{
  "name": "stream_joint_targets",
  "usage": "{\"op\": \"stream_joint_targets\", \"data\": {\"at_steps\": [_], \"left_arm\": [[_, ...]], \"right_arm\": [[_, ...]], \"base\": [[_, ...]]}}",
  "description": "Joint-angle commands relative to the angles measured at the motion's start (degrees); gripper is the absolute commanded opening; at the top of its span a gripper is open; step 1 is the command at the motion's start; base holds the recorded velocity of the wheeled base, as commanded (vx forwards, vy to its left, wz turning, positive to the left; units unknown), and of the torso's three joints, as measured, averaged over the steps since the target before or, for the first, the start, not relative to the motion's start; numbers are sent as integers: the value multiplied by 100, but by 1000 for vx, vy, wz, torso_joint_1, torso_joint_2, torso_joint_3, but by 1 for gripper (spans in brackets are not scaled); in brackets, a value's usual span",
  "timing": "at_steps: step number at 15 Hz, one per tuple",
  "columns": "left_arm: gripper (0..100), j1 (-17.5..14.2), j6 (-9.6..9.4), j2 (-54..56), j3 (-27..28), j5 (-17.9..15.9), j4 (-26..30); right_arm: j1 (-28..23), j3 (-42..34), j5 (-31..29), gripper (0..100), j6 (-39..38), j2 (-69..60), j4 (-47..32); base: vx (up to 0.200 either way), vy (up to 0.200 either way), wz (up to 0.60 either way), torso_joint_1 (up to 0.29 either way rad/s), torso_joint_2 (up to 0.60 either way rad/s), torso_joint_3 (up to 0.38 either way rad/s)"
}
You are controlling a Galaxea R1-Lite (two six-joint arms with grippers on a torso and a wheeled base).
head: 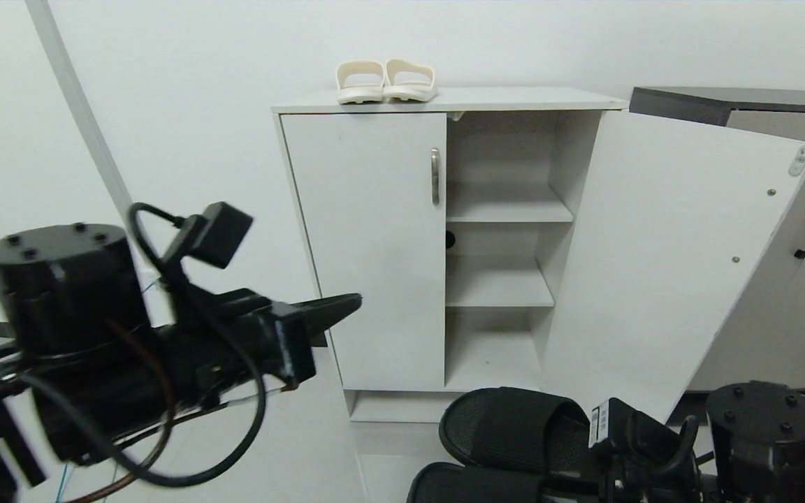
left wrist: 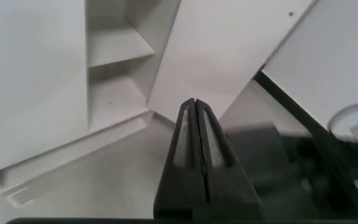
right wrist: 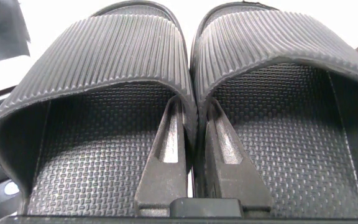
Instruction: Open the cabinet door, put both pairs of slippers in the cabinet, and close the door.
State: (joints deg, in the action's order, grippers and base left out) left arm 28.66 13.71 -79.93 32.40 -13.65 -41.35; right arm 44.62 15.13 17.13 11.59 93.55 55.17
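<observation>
A white cabinet point(head: 367, 251) stands against the wall with its right door point(head: 654, 265) swung open and its left door shut. Bare shelves point(head: 504, 209) show inside. A cream pair of slippers point(head: 385, 82) rests on the cabinet top. My right gripper point(right wrist: 192, 118) is shut on the black pair of slippers point(right wrist: 129, 81), one finger inside each slipper, pinching the two inner edges together. In the head view the black slippers point(head: 514, 426) hang low in front of the open compartment. My left gripper point(left wrist: 195, 118) is shut and holds nothing, raised left of the cabinet point(left wrist: 30, 93).
A grey cabinet point(head: 794, 230) with black handles stands right of the open door, close behind it. Pale floor point(head: 305, 447) lies in front of the white cabinet. A white wall runs behind.
</observation>
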Motion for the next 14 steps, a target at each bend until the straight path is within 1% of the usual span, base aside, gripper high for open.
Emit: {"op": "stream_joint_targets", "data": {"at_steps": [1,2,3,4,5,6,7,8,9,10,11,13,14], "left_arm": [[0,-89,-44,2017,-823,530,716],[0,-89,-123,2518,-850,776,1270],[0,-89,-176,2702,-858,856,1490],[0,-89,-449,3546,-946,1277,2316],[0,-115,-510,3977,-999,1471,2711],[0,-282,-598,4284,-1061,1585,3098],[0,-554,-695,4522,-1166,1620,3388],[0,-1020,-835,5040,-1482,1664,3537],[0,-1328,-923,5357,-1658,1858,3546],[0,-1662,-932,5647,-1948,2016,3546],[0,-1908,-932,5902,-2247,2025,3546],[0,-2110,-941,6200,-2634,2051,3529],[0,-2418,-941,6587,-2880,2060,3546]], "right_arm": [[-32,25,10,0,1,14,2],[-67,25,10,0,1,23,2],[-76,25,10,0,1,23,2],[-129,43,10,0,1,23,2],[-129,43,10,0,1,23,2],[-146,43,10,0,1,23,2],[-155,43,10,0,1,23,2],[-181,34,10,0,1,23,2],[-190,34,1,0,10,14,2],[-199,25,1,0,10,14,2],[-199,25,1,0,10,14,2],[-199,34,-16,0,10,14,2],[-225,34,-16,0,10,-3,11]], "base": [[0,0,0,0,0,0],[0,0,0,0,0,0],[0,0,0,0,0,0],[0,0,0,0,0,0],[0,0,0,0,0,0],[0,0,0,0,0,0],[0,0,0,0,0,0],[0,0,0,0,0,0],[0,0,0,0,0,0],[0,0,0,0,0,0],[0,0,0,0,0,0],[0,0,0,0,0,0],[0,0,0,0,0,0]]}}
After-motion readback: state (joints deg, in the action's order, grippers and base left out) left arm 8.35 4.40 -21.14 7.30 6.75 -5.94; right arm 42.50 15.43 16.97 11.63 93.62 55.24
